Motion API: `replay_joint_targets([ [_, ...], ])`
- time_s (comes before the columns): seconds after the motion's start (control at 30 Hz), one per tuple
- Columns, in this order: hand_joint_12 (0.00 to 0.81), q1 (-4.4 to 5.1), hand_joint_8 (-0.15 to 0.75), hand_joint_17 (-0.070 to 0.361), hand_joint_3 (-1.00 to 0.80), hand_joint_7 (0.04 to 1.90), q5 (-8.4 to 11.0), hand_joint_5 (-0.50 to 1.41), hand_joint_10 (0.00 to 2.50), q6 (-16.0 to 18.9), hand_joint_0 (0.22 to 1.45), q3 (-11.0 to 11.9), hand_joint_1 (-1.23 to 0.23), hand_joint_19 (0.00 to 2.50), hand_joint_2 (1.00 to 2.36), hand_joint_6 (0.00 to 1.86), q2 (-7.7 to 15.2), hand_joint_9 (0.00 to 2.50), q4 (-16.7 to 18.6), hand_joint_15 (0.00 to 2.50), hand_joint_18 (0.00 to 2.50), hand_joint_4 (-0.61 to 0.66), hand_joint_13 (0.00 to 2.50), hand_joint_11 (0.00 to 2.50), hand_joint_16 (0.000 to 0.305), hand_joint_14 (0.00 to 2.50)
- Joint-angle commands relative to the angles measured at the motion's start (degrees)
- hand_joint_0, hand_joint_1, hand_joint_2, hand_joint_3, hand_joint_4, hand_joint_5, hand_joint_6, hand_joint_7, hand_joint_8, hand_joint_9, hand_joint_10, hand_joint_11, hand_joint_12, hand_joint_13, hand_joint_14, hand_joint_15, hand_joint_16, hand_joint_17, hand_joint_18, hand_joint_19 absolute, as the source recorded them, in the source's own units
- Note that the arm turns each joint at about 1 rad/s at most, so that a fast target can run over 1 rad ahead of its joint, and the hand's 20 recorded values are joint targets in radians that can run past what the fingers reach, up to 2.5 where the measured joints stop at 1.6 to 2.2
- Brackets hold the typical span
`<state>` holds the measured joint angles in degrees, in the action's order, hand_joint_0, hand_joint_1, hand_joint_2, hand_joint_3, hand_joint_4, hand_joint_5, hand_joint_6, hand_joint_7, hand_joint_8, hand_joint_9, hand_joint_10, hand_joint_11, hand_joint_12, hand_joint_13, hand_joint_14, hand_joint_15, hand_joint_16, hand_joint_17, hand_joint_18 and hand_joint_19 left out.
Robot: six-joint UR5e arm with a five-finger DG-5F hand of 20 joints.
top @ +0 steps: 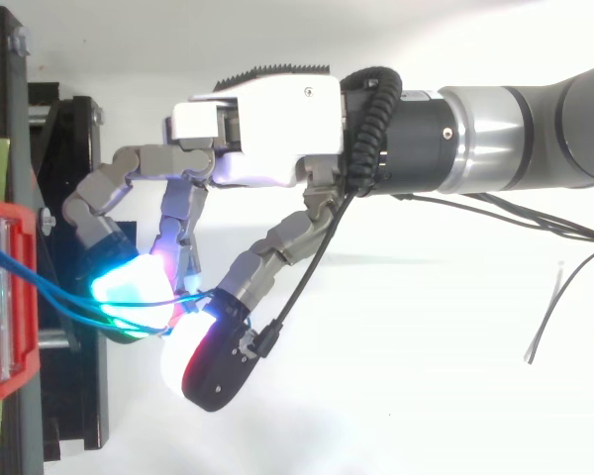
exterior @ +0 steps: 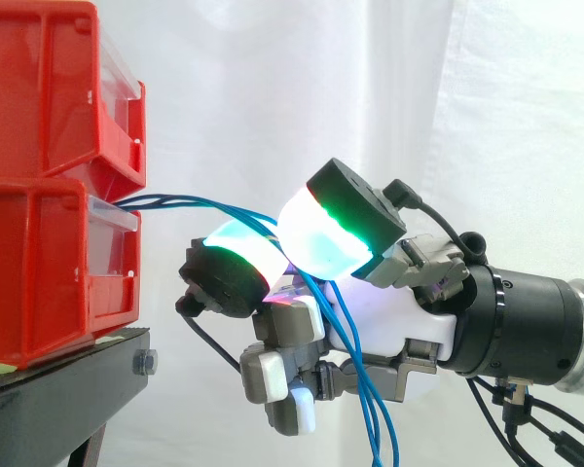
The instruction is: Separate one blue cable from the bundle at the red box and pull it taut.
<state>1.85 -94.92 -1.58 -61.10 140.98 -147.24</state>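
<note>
A bundle of thin blue cables (exterior: 204,205) leaves the slot of the lower red box (exterior: 39,282) and runs right to my hand (exterior: 409,321). From above, the cables (top: 49,289) converge between two glowing fingertips (top: 129,287). The hand's (top: 267,129) curled fingers close on the cables there, a cyan-green pad on one side and a white-red pad (top: 193,346) on the other. I cannot tell how many strands are pinched. Past the pads (exterior: 321,238) the loose cable ends (exterior: 375,418) hang down in front of the palm. The stretch from box to hand bows slightly upward.
A second red box (exterior: 39,88) is stacked on the lower one, both on a black stand (exterior: 58,379) at the left. The arm comes in from the right in front of the white curtain (exterior: 506,117). A thin loose wire (top: 549,307) lies at the right in the top view.
</note>
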Motion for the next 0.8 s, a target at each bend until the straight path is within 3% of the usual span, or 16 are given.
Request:
replay_joint_targets([
  [0.0, 0.351, 0.0, 0.363, 0.098, -0.5, 1.56, 0.0, -0.13, 0.02, 0.0, 0.69, -0.1, -1.0, 0.6, 1.0, 0.89, 0.0, 1.17, -0.2, 0.49, 1.09, 0.17, 1.11, 0.82, 0.043, 0.02],
  [0.23, 0.354, 0.0, 0.363, 0.097, -0.5, 1.66, 0.0, -0.13, 0.02, 0.0, 0.75, -0.1, -0.97, 0.6, 1.0, 0.89, 0.0, 1.19, -0.2, 0.49, 1.11, 0.11, 1.12, 0.81, 0.043, 0.02],
  [0.43, 0.353, 0.0, 0.345, 0.1, -0.5, 1.5, 0.0, -0.16, 0.02, 0.0, 0.77, 0.0, -0.98, 0.55, 1.0, 0.89, 0.0, 1.09, -0.2, 0.48, 1.08, 0.14, 1.07, 0.79, 0.044, 0.02],
  [0.77, 0.382, -0.09, 0.353, 0.114, -0.5, 1.35, 0.0, -0.19, 0.02, 0.0, 0.5, 0.0, -0.97, 0.58, 1.0, 0.87, 0.0, 1.04, -0.2, 0.47, 1.09, 0.2, 1.04, 0.78, 0.05, 0.02],
])
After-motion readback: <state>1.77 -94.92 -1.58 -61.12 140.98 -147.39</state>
